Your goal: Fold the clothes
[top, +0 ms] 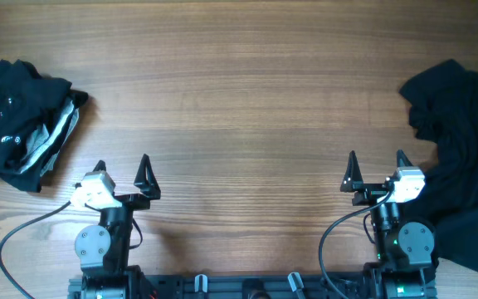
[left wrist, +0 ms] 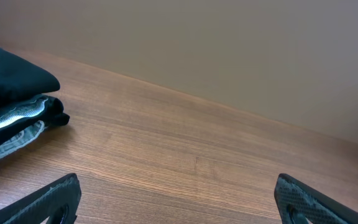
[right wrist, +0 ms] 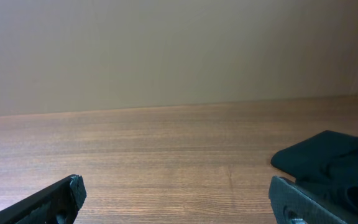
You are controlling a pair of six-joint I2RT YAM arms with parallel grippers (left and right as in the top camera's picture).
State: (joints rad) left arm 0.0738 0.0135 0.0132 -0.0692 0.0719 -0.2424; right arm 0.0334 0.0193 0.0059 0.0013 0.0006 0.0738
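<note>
A folded stack of dark clothes (top: 19,116) with a grey striped layer lies at the table's far left, also showing at the left edge of the left wrist view as the stack (left wrist: 11,115). A loose, crumpled black garment (top: 463,158) spreads over the right edge of the table; its near corner (right wrist: 328,158) shows in the right wrist view. My left gripper (top: 123,170) stands open near the front edge, right of the stack, with bare wood between its fingers. My right gripper (top: 377,168) is open too, just left of the black garment and apart from it.
The wooden table (top: 239,108) runs between the two piles. Both arm bases and their cables sit along the front edge. A plain beige wall rises behind the table in the wrist views.
</note>
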